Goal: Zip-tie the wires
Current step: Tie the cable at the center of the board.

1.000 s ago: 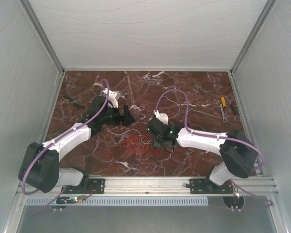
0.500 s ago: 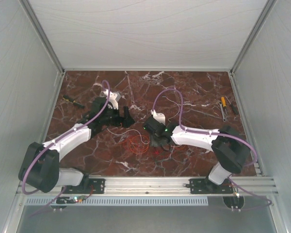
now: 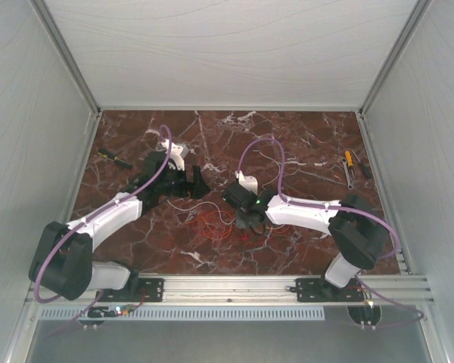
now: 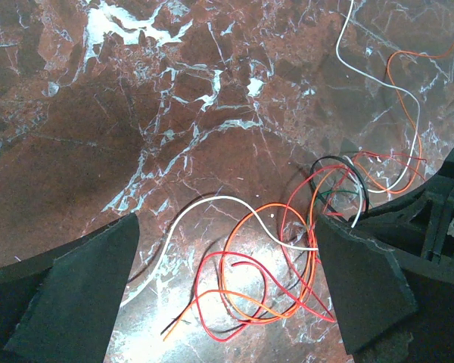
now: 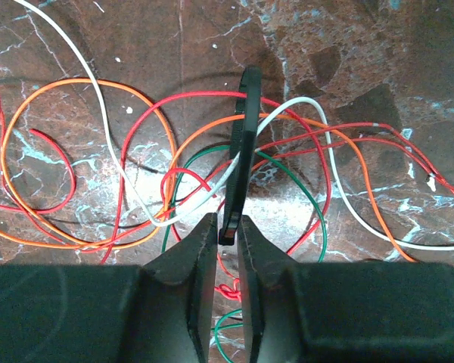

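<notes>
The wires [image 3: 212, 223] lie in loose red, orange and white loops on the marble table [image 3: 303, 136], between the two arms. In the right wrist view the wires [image 5: 76, 80] pass through the black zip tie [image 5: 244, 144]. The strip loops around the wires in front of my right gripper [image 5: 227, 227], whose jaws pinch its near end. From above, the right gripper [image 3: 248, 221] sits at the right edge of the tangle. My left gripper [image 4: 227, 223] hangs wide open over the wires [image 4: 226, 252], with nothing held. In the top view the left gripper [image 3: 197, 181] is just up-left of the loops.
A yellow-handled screwdriver [image 3: 349, 162] and a dark tool lie near the table's right edge. Another small tool [image 3: 115, 157] lies at the far left. White walls enclose the table on three sides. An aluminium rail [image 3: 287, 283] runs along the near edge.
The right arm has shifted slightly left toward the wires, and its jaws have narrowed onto the zip tie's end. The left arm has not moved.
</notes>
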Available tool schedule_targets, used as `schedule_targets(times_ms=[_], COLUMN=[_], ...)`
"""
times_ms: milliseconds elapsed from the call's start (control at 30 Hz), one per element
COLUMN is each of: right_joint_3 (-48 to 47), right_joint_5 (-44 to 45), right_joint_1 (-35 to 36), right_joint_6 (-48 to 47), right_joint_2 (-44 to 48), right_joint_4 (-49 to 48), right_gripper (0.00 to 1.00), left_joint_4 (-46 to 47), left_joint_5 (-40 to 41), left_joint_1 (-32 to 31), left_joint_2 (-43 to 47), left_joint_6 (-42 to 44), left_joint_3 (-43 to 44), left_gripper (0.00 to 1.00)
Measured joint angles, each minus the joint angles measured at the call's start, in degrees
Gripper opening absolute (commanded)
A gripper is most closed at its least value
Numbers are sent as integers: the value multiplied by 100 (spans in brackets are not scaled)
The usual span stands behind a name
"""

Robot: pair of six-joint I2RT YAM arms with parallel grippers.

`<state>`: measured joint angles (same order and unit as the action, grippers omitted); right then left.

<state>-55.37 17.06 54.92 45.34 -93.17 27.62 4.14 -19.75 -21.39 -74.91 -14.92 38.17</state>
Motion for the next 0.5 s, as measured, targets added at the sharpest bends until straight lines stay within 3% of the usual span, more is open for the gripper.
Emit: schedule_targets(times_ms=[267,367,500], right_joint_3=[-11,-15,-101], right_joint_5=[9,11,11], right_joint_1=[9,9,9], right_joint_6=[59,74,109], right_joint_2=[-20,-57,-122], right_joint_4=[39,66,160], right_gripper=[8,0,0], left_joint_4=[0,0,0], left_joint_5=[-42,-46,-76], left_joint_1=[0,0,0], left_joint_2=[0,0,0], left_joint_6=[13,15,24], left_joint_3=[0,0,0], left_gripper=[100,100,100])
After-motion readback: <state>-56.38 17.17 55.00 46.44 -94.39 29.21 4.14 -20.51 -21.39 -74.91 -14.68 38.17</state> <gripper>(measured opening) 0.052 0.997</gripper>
